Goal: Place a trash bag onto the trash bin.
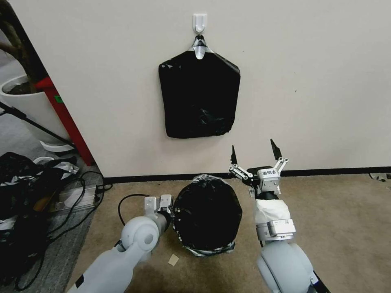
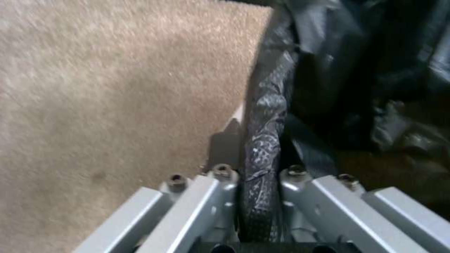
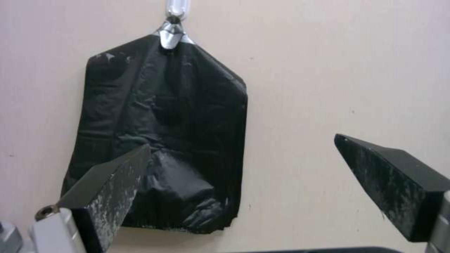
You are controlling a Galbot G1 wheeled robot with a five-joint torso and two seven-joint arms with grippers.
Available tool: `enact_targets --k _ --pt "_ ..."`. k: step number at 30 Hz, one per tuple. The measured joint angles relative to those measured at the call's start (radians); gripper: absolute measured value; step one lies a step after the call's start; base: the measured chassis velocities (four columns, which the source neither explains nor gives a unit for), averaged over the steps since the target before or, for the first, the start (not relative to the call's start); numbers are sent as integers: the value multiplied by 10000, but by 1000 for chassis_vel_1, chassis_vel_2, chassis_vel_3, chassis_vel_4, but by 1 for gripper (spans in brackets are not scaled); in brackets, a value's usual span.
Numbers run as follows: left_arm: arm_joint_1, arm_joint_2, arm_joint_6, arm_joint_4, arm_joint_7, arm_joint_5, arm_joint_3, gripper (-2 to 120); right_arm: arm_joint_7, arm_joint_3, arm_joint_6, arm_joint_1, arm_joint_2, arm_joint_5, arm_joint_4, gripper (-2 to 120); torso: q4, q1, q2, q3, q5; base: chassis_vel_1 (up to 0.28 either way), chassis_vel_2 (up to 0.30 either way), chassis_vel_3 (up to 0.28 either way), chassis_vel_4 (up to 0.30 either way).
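Tan carpet (image 1: 346, 219), lined trash bin (image 1: 207, 215), beige wall (image 1: 309, 81)

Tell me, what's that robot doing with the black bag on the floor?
It's lining a bin. The trash bag is already stretched over the trash bin on the carpet. The left gripper is down at the bin's left edge, jaws shut on the bag's rim. The right gripper is lifted beside the bin with jaws wide open, pointing at the pack of bags hanging on the wall hook.

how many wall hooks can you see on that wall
1: a small white plastic wall hook, high on the beige wall, directly above the floor-standing trash bin. The flat black pack of bags hangs from it. More may lie outside the view.
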Motion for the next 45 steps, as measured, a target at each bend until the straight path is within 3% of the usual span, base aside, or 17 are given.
enact_targets --k 6,9,15,17,18,19,20,22,23,25,28,30,36,45 --pt "197 -27 -587 -224 208 534 -42 29 70 61 -93 69 -38 411 -72 100 -6 0 -2 3 -14 0 0 0 0" --pt "456 196 -1276 -668 664 1470 -132 44 121 127 -86 195 -45 937 -262 100 -7 0 -1 4 -9 0 0 0 0" --pt "1009 478 -2358 -1237 775 2926 -278 63 378 310 45 313 24 2406 -495 100 -6 0 -2 4 -7 0 0 0 0" --pt "1485 539 -3515 -1513 1210 3642 -549 73 470 617 320 300 124 2794 -685 100 -3 0 -1 3 -7 0 0 0 0" --pt "1485 539 -3515 -1513 1210 3642 -549 73 470 617 320 300 124 2794 -685 100 -3 0 -1 3 -7 0 0 0 0" --pt "1673 516 -4470 -1538 1639 3920 -711 78 450 809 436 247 182 2773 -775 100 -3 0 -1 3 -5 0 0 0 0" --pt "1851 397 -5917 -1454 2335 4408 -919 83 337 1073 629 151 270 2645 -894 100 -3 0 -1 3 -5 0 0 0 0" --pt "1999 -79 -8074 -1224 3700 5677 -1670 93 -203 1889 1450 -46 617 2059 -1237 100 -3 1 -2 3 -10 0 0 0 0" --pt "1999 -79 -8074 -1224 3700 5677 -1670 93 -203 1889 1450 -46 617 2059 -1237 100 -3 1 -2 3 -10 0 0 0 0" --pt "2044 -527 -8940 -1273 4374 6689 -2267 99 -1240 2895 2721 -195 1089 1414 -1805 100 -4 1 -2 3 -2 0 0 0 0" --pt "2046 -928 -9277 -1370 4651 7401 -2707 100 -1954 3840 3712 -309 1555 769 -2450 100 -5 0 -1 3 -4 0 0 0 0" --pt "2031 -1289 -9383 -1362 4850 7826 -3114 100 -2146 4188 3996 -504 1770 1093 -2777 100 -6 1 -1 3 -6 0 0 0 0" --pt "2066 -1436 -9319 -1160 5119 7878 -3402 100 -2096 3706 3458 -763 1655 2567 -2745 100 -3 1 -1 3 -7 0 0 0 0" --pt "2066 -1413 -9246 -1140 5123 7815 -3384 100 -2039 3628 3354 -764 1617 2658 -2688 100 -4 1 -1 3 -6 0 0 0 0"
